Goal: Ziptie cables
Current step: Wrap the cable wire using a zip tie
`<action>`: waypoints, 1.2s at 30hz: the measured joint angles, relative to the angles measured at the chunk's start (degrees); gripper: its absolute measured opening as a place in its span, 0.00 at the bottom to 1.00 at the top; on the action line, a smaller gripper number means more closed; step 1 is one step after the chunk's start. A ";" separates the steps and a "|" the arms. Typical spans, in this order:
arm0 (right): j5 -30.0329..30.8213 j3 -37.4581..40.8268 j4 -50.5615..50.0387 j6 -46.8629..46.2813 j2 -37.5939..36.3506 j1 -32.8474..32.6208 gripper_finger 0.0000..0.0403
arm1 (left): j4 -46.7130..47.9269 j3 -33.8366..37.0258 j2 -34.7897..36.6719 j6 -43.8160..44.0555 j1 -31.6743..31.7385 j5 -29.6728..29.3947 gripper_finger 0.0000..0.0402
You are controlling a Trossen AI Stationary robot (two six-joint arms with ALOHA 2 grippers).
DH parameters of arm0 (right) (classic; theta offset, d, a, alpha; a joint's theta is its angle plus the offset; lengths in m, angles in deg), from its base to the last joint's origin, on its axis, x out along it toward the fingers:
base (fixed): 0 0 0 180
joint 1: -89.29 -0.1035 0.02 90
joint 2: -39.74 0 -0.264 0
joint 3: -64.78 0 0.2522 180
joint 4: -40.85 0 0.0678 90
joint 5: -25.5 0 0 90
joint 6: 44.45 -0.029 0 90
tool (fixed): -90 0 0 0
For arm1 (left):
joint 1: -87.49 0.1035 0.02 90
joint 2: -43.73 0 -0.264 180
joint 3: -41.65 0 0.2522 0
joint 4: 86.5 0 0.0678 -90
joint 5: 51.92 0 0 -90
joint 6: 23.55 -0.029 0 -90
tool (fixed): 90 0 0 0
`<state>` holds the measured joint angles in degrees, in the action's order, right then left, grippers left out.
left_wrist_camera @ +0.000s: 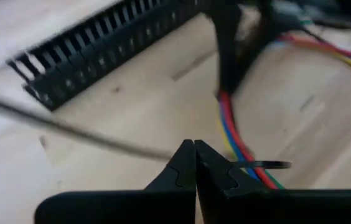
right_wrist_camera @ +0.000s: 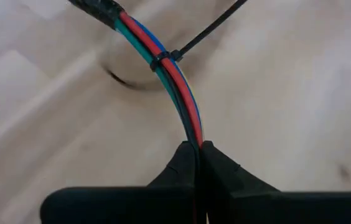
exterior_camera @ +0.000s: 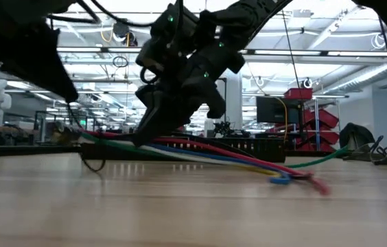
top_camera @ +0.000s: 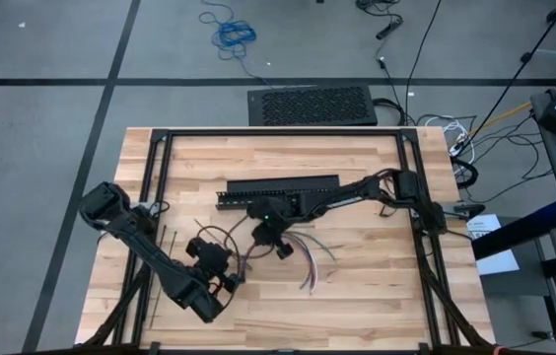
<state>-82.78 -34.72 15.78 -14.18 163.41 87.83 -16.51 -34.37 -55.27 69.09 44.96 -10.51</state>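
Note:
The cables [right_wrist_camera: 174, 84], red, blue and green wires in a bundle, are girdled by a thin black ziptie [right_wrist_camera: 163, 60] whose tail runs off from the bundle. My right gripper [right_wrist_camera: 195, 144], at the table's middle [top_camera: 280, 247], is shut on the bundle. In the low view the cables [exterior_camera: 235, 159] slope down from that gripper to their fanned ends. My left gripper [left_wrist_camera: 194, 149], nearer the table's front left [top_camera: 224, 268], is shut on a thin black ziptie strap [left_wrist_camera: 88, 134]. Whether this strap belongs to the ziptie round the bundle, I cannot tell. My left gripper pinches the thin ziptie strap [left_wrist_camera: 163, 153] between its two fingertips. The strap sticks out on both sides of them, with a short piece [left_wrist_camera: 269, 165] on one side. My right gripper pinches the cable bundle [right_wrist_camera: 193, 134] between its two fingers, a little way from the ziptie's head, slanting down from above. The held stretch is raised off the wood, and the cables' loose ends [exterior_camera: 296, 178] lie on the table.
A long black slotted channel [top_camera: 278, 192] lies across the table just beyond both grippers. Two straight black straps [top_camera: 168, 245] lie on the wood at the left. A black frame [top_camera: 160, 148] edges the table. Bare wood lies toward the near right corner.

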 joint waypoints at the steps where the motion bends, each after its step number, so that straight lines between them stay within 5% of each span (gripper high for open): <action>1: -0.03 0.00 0.02 0.02 0.00 -0.67 0.00 | -0.02 0.00 0.00 -0.02 0.49 -0.82 0.00; 9: 1.66 -0.02 0.34 -0.29 -0.04 -4.14 0.03 | -4.98 0.00 0.00 -5.31 5.39 -2.79 0.00; 22: 12.09 0.30 -15.01 -10.37 -9.47 -4.15 0.51 | -9.35 -0.02 -1.86 -10.63 8.79 -2.73 0.00; 30: 8.34 12.79 -9.76 -18.83 -13.42 -9.95 0.47 | -9.37 -0.02 -1.90 -10.51 9.17 -2.63 0.00; 36: 20.83 21.30 12.32 -16.26 -13.42 -15.22 0.43 | -11.30 -0.02 -1.90 -10.58 10.56 -2.65 0.00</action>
<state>-61.95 -13.42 28.10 -30.44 149.99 72.61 -27.81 -34.39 -57.17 58.52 55.52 -13.17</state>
